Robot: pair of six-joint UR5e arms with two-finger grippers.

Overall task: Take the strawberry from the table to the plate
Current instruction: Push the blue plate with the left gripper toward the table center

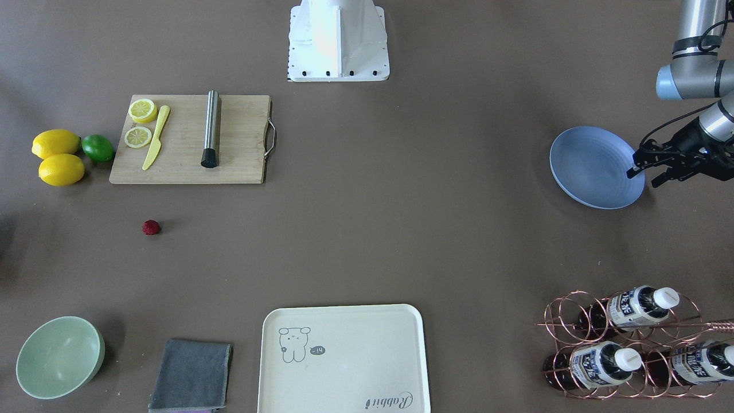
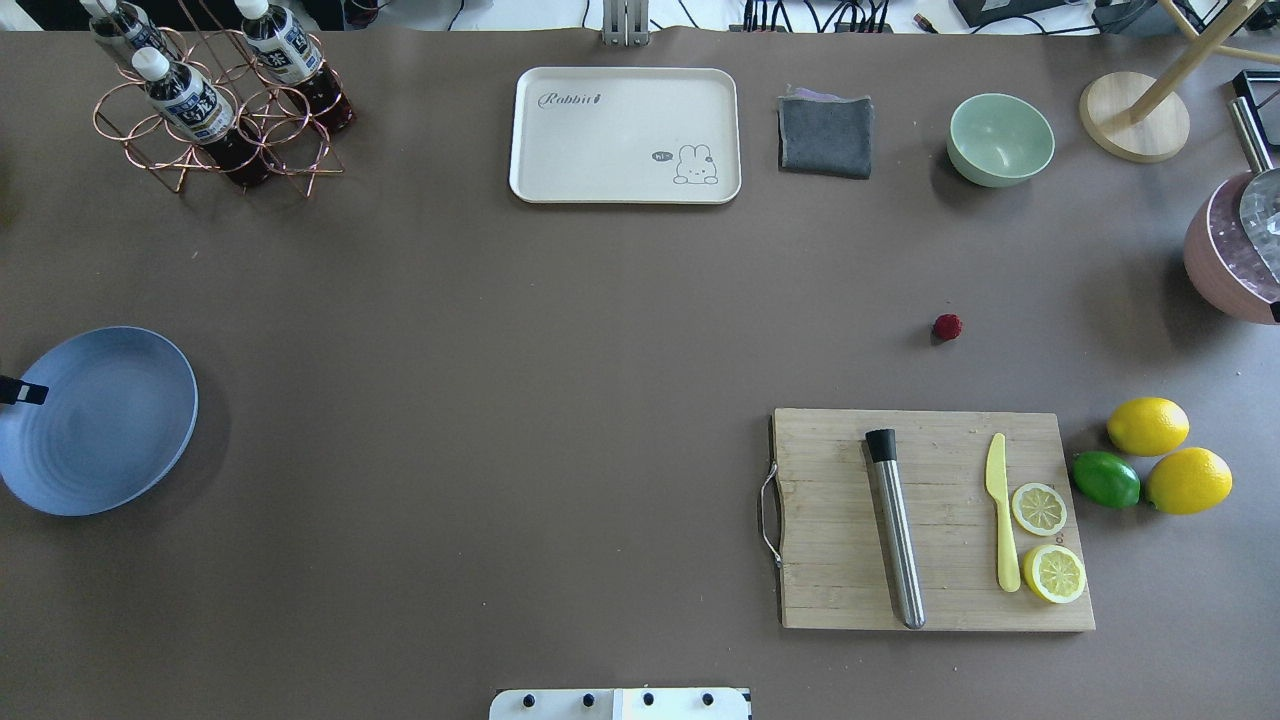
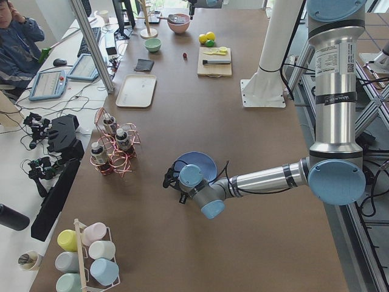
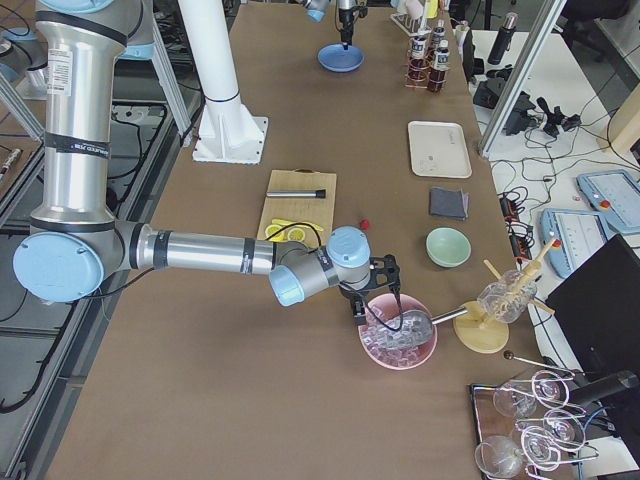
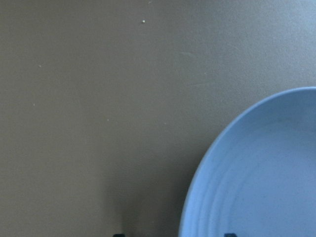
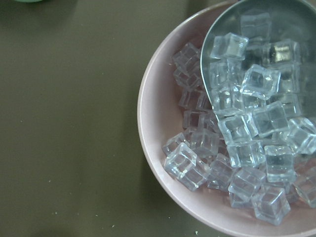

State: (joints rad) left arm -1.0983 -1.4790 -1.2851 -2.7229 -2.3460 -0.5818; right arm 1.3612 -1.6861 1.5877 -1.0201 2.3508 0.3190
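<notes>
The strawberry (image 1: 151, 228) (image 2: 947, 326), small and dark red, lies alone on the brown table (image 1: 401, 229), in front of the wooden cutting board. Far across the table sits the light-blue plate (image 1: 596, 167) (image 2: 95, 420) (image 5: 256, 173), with nothing on it. My left gripper (image 1: 645, 175) hovers over the plate's outer rim, open and holding nothing. My right gripper (image 4: 380, 308) hangs over a pink bowl of ice, a short way from the strawberry (image 4: 366, 223). That gripper is open.
The cutting board (image 1: 189, 140) carries lemon slices, a yellow knife and a steel muddler. Two lemons and a lime (image 1: 97, 147) lie beside it. A green bowl (image 1: 60, 357), grey cloth (image 1: 191, 376), cream tray (image 1: 344, 358), bottle rack (image 1: 625, 344) and the ice bowl (image 6: 158, 123) line the edges.
</notes>
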